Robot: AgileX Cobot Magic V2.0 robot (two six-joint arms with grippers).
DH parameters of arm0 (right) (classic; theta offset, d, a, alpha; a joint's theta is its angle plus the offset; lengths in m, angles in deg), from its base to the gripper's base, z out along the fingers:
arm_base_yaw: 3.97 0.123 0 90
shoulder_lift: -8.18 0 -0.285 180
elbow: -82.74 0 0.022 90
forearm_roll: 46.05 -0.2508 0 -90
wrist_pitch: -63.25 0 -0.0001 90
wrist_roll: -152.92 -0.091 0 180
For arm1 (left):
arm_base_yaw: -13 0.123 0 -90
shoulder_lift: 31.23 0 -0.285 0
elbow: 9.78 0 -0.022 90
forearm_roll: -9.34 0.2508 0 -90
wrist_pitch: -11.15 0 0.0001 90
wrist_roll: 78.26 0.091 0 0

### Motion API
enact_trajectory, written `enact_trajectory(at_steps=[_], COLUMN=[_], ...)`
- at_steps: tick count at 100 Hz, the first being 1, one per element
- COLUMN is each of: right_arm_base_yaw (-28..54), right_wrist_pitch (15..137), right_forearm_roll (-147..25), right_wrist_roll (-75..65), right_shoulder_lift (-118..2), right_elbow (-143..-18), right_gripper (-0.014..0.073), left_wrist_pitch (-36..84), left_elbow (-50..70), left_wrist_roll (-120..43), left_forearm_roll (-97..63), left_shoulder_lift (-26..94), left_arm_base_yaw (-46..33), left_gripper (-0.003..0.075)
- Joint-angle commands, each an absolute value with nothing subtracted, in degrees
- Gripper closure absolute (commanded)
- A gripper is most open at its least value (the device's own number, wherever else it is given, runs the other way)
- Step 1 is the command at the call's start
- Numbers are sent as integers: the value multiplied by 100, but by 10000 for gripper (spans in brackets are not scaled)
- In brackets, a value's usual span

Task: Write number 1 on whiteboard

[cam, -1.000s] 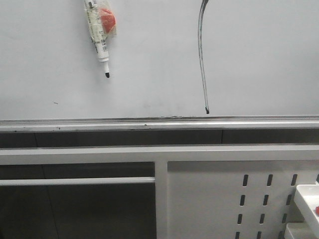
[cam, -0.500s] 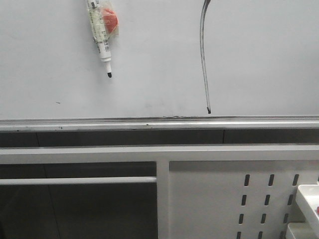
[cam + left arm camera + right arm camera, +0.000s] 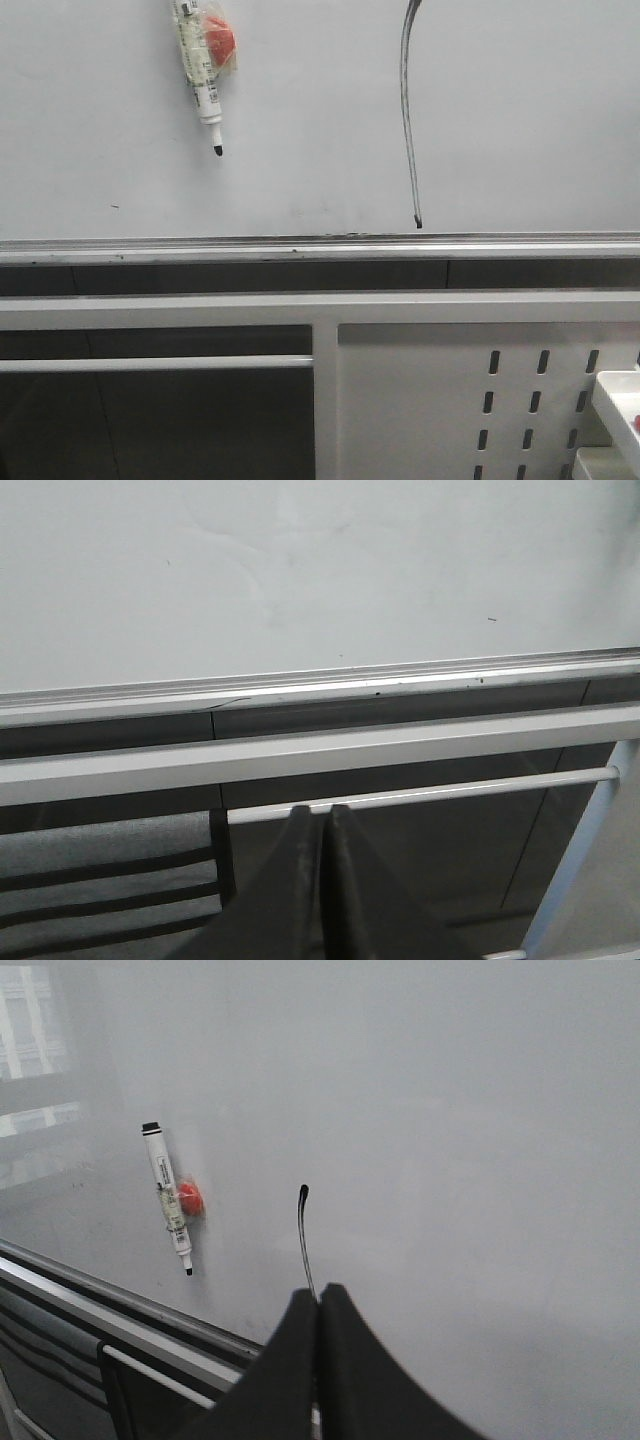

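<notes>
With the number 1 (image 3: 303,1235) drawn just beyond its closed, empty fingers, the right gripper (image 3: 318,1305) should retreat straight off the whiteboard (image 3: 480,1140) without smudging.

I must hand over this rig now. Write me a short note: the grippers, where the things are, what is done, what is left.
Left gripper: shut, empty, low in front of the rail.
Right gripper: shut, empty, facing the board.
Whiteboard: the number 1 is drawn, a long stroke ending just above the rail.
Marker: stuck on the board left of the stroke, tip down, uncapped, beside a red holder.
Left: nothing visible.
</notes>
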State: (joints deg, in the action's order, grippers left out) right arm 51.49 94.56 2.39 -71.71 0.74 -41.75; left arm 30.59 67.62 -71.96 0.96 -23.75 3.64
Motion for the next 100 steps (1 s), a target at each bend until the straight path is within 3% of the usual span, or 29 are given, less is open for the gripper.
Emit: enact_trajectory(at_steps=[1,58,69,87,100], right_arm_base_yaw=[5114,5114,5114,5110,4818], right_wrist_pitch=[9141,9158,9808,9344,8606], right_forearm_roll=[469,469,612,75,-592], right_wrist_roll=[-7119,-7119,-7119,-7087,-6249], right_shoulder_lift=[-4,-4,-4,-4,-4], right_elbow=[-4295,-4295,-4182,-3593,-3189], right_gripper=[643,643,643,643,643], left_wrist_pitch=[2794,2794,2794,2794,2794], left_elbow=[6961,6961,6961,6961,6961], left_wrist_roll=[-7266,-7266,-7266,-7266,-7266], left_forearm_roll=[-12,-12,-12,-12,-12], left_shoulder_lift=[-2500,-2500,-2500,-2500,-2500], left_arm_base_yaw=[389,389,389,389,389], left_gripper=[740,740,740,740,740])
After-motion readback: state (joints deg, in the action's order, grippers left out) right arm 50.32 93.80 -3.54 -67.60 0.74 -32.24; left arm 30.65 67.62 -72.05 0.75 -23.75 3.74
